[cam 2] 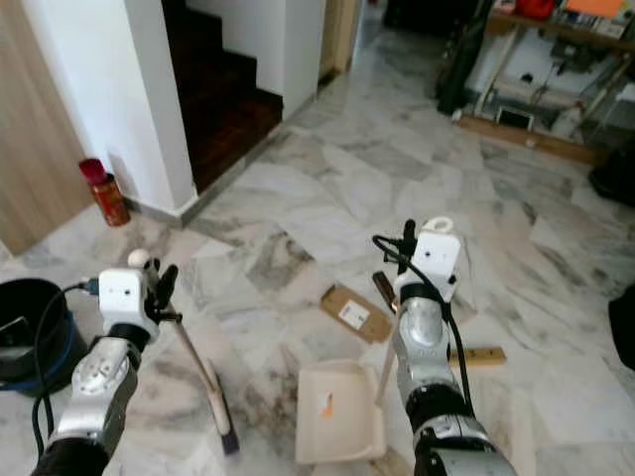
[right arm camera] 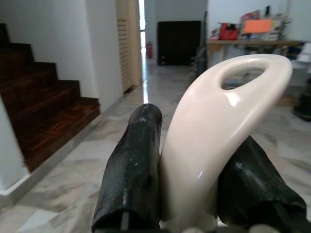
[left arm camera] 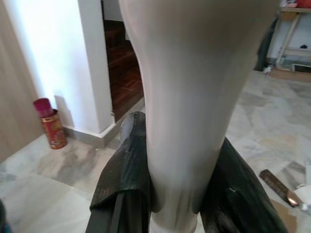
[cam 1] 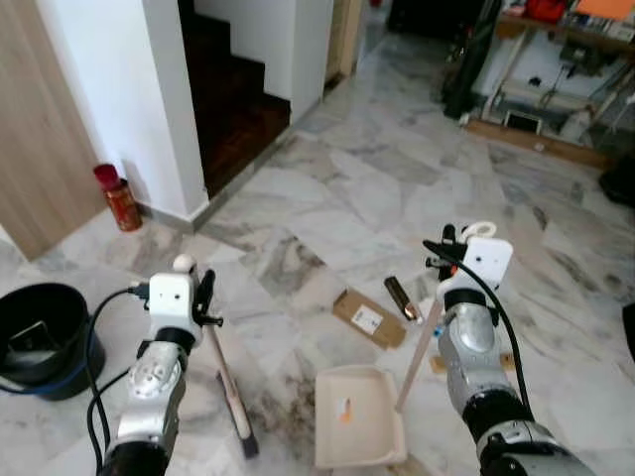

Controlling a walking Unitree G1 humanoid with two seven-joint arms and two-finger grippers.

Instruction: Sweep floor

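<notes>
My left gripper [cam 1: 201,293] is shut on the cream handle of a broom [cam 1: 227,375]. The handle slants down to a dark head on the marble floor. Up close, the black fingers [left arm camera: 124,170] clamp that handle from both sides. My right gripper [cam 1: 454,250] is shut on the looped top of a long-handled cream dustpan [cam 1: 357,416]. The pan rests on the floor between my arms and holds a small orange scrap. The loop [right arm camera: 243,73] rises above the fingers [right arm camera: 131,165]. Ahead of the pan lie a flat cardboard piece [cam 1: 369,317] and a dark wrapper [cam 1: 401,297].
A black bucket [cam 1: 40,332] stands at my near left. A red can [cam 1: 119,198] sits by the white wall corner. Dark stairs [cam 1: 233,99] rise behind it. A small wooden piece [cam 2: 476,355] lies right of the dustpan handle. Shelving and clutter [cam 1: 556,69] line the far right.
</notes>
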